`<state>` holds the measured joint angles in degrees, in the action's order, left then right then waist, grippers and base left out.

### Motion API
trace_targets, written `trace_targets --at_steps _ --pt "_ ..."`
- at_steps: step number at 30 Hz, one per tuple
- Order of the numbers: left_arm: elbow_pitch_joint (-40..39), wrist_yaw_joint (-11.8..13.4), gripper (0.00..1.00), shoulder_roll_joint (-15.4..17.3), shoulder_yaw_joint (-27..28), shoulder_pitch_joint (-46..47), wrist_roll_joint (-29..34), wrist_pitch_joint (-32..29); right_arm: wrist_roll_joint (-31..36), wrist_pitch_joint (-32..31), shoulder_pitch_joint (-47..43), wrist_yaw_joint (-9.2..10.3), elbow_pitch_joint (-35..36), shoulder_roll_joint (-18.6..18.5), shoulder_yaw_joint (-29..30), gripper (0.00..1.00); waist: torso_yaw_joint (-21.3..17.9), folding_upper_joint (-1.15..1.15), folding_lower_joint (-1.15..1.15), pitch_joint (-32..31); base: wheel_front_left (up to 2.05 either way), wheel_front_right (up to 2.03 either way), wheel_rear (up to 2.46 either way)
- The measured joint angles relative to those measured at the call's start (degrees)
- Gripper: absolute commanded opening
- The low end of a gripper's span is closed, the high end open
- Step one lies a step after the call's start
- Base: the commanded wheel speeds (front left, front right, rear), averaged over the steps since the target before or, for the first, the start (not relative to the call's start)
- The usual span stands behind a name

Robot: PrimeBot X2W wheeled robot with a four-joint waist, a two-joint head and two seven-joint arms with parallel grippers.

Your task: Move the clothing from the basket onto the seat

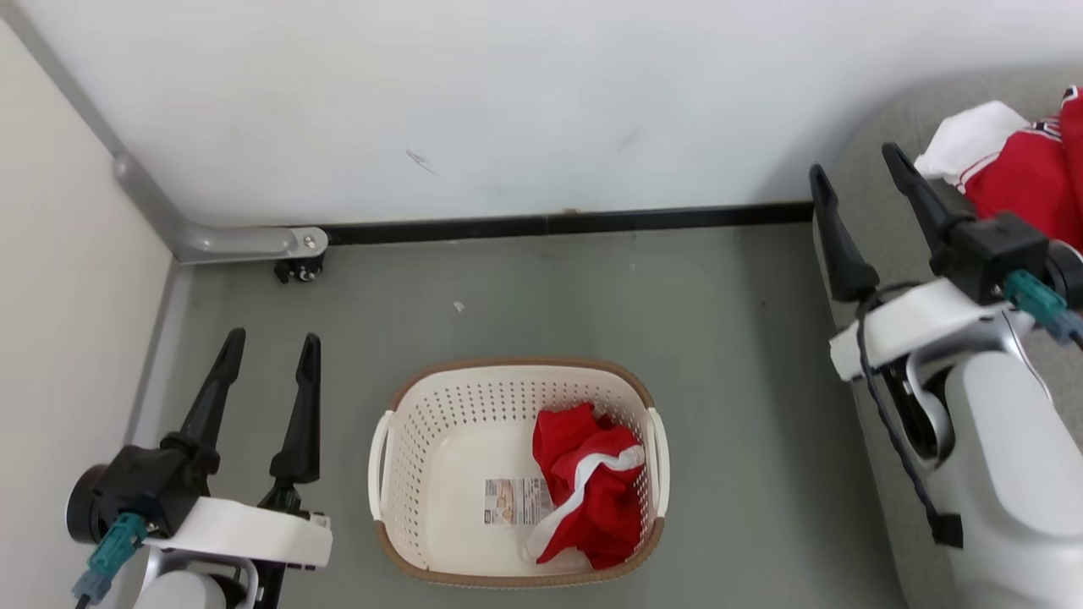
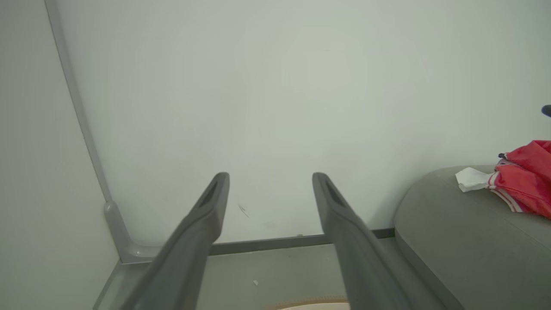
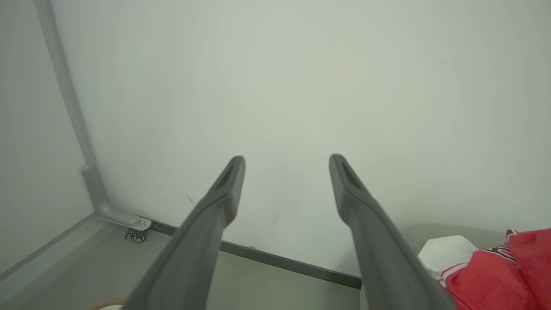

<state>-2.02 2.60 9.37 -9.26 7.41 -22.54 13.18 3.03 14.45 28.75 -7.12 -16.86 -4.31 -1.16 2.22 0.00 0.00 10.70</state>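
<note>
A cream basket (image 1: 423, 474) with a brown rim sits on the grey floor in the head view. Crumpled red clothing with white trim (image 1: 592, 491) lies in its right half. A second red garment with a white part (image 1: 1028, 165) rests on the grey seat (image 1: 888, 118) at the far right, and shows as red clothing (image 2: 525, 181) on the seat (image 2: 465, 241) in the left wrist view. My left gripper (image 1: 271, 347) stands open and empty left of the basket. My right gripper (image 1: 854, 165) hangs open and empty over the seat's left edge, beside the garment (image 3: 495, 275).
A white wall with a dark baseboard (image 1: 558, 224) closes off the back. A grey metal bracket with a small caster (image 1: 292, 254) sits in the left corner. A pale side wall (image 1: 51, 254) runs close along my left arm.
</note>
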Motion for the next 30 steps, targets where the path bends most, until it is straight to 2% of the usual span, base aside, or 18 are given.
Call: trace_targets --at_steps 9,30 --pt "2.88 -0.33 1.00 0.03 -0.10 -1.58 1.20 0.54 0.26 0.01 -8.87 0.00 3.90 0.27 2.67 1.00 1.05 0.00 0.00 -3.52 0.00 0.00 0.00" --pt "7.62 -1.07 1.00 -0.34 -0.30 -4.75 1.72 1.04 0.57 0.00 -19.67 0.00 10.37 1.19 3.83 1.00 0.78 0.00 0.00 -9.82 0.00 0.00 0.00"
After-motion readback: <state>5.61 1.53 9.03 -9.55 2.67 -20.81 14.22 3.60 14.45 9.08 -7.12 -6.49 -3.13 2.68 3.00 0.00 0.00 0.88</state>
